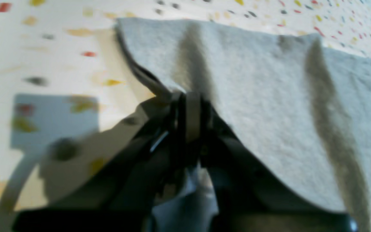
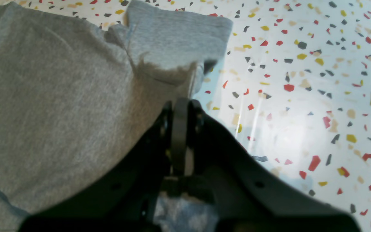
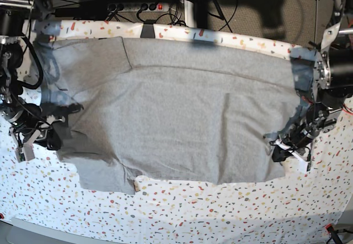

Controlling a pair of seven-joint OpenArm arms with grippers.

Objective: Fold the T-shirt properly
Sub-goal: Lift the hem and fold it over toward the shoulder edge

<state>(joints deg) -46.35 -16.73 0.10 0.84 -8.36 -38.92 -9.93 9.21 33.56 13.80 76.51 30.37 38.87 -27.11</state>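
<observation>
The heather-grey T-shirt [image 3: 182, 123] lies spread plain side up across the speckled cloth, one short sleeve [image 3: 105, 175] near the front left. At its right edge my left gripper [image 3: 278, 151] is shut, and the left wrist view shows the left gripper [image 1: 192, 101] pinching a ridge of the T-shirt [image 1: 253, 96], which rises in folds from the jaws. On the shirt's left edge my right gripper [image 3: 54, 139] is shut too. In the right wrist view the right gripper [image 2: 181, 104] nips the T-shirt [image 2: 50, 103] just below a sleeve [image 2: 175, 35].
A white cloth with coloured flecks [image 3: 220, 211] covers the table under the shirt. Blue-grey shadows of the arms fall near the table's back corners. A power strip [image 3: 138, 5] and cables lie behind the table's back edge.
</observation>
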